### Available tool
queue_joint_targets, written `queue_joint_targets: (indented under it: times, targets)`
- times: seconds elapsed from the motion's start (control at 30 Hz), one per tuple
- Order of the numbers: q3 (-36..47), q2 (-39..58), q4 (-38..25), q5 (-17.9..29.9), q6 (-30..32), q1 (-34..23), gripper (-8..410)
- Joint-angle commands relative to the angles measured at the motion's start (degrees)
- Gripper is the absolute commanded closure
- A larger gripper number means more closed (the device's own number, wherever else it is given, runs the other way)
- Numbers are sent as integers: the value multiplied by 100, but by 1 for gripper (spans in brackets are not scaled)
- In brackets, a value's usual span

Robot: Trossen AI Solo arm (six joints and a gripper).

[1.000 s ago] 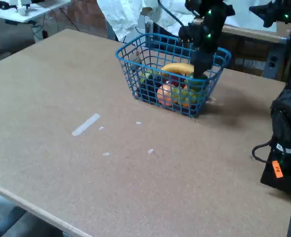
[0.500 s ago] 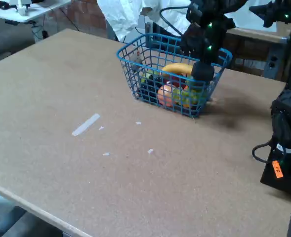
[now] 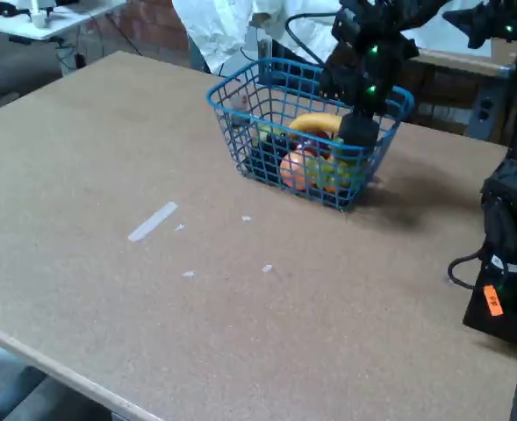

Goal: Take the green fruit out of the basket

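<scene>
The blue wire-mesh basket (image 3: 240, 118) stands at the far middle of the table. It holds a yellow banana (image 3: 315, 122), an orange-pink fruit (image 3: 293, 168) and pale yellow-green fruit (image 3: 326, 173). My black gripper (image 3: 358, 132) reaches down from above into the basket's right end, beside the banana. Its tip is a dark rounded mass, and its fingers are not told apart. The green fruit is visible through the mesh at the basket's front right, beside the orange-pink fruit.
A strip of pale tape (image 3: 153, 220) and a few small scraps (image 3: 267, 268) lie on the brown tabletop (image 3: 153, 307). Black equipment with cables and an orange tag (image 3: 493, 300) stands at the right edge. White cloth (image 3: 214, 31) hangs behind the basket.
The arm's upper part has shifted slightly down. The gripper tip stays inside the basket's right end, and the basket has barely moved.
</scene>
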Motion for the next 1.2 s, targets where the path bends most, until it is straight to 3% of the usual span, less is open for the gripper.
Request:
queue_joint_targets:
  times: [0.0,0.37,0.7,1.17]
  targets:
    - [-4,4,20,24,-15,-50,2]
    - [-4,4,63,-7,4,-76,2]
    - [-4,4,129,-339,109,-103,3]
    - [-4,4,125,-450,273,-118,56]
